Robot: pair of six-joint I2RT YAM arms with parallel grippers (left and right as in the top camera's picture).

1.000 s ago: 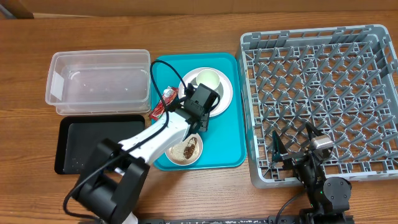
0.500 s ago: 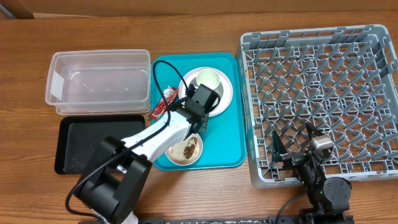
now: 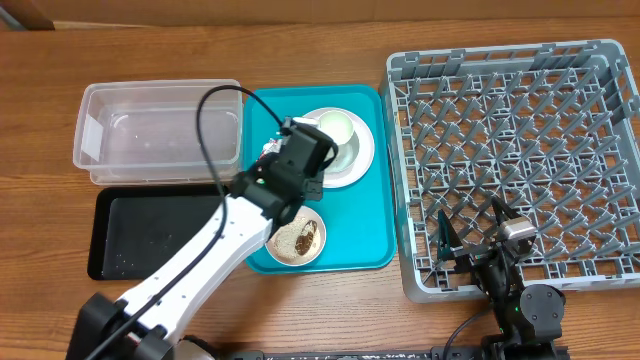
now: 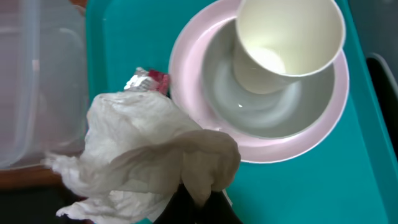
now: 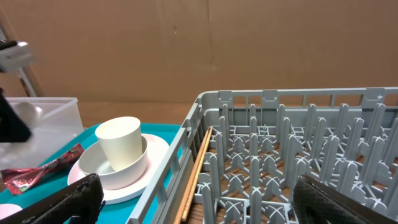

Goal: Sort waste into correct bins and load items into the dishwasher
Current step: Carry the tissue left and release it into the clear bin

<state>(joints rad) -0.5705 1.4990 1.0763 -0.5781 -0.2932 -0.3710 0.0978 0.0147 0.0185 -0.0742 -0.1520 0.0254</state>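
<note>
My left gripper [image 4: 199, 198] is shut on the crumpled white napkin [image 4: 146, 152], which hangs above the teal tray's left side. The red-and-white wrapper [image 4: 149, 81] peeks out behind the napkin, next to the clear tub [image 4: 31, 93]. On the pink plate [image 4: 339, 93] stands a pale bowl [image 4: 273, 115] with a cup [image 4: 289, 37] in it. Overhead, my left gripper [image 3: 300, 160] hovers beside the plate [image 3: 365, 150]. A small bowl of rice and brown scraps [image 3: 297, 238] sits at the tray's front. My right gripper [image 3: 500, 240] rests open over the grey rack [image 3: 520, 120].
The clear tub [image 3: 158, 130] lies left of the teal tray [image 3: 365, 225], and the black tray [image 3: 150, 230] sits in front of the tub. The rack's near wall [image 5: 186, 162] stands between my right gripper [image 5: 199, 205] and the plate [image 5: 158, 152].
The left gripper has closed on the napkin. It has risen and shifted slightly back and left with the napkin in it. The right arm has not moved.
</note>
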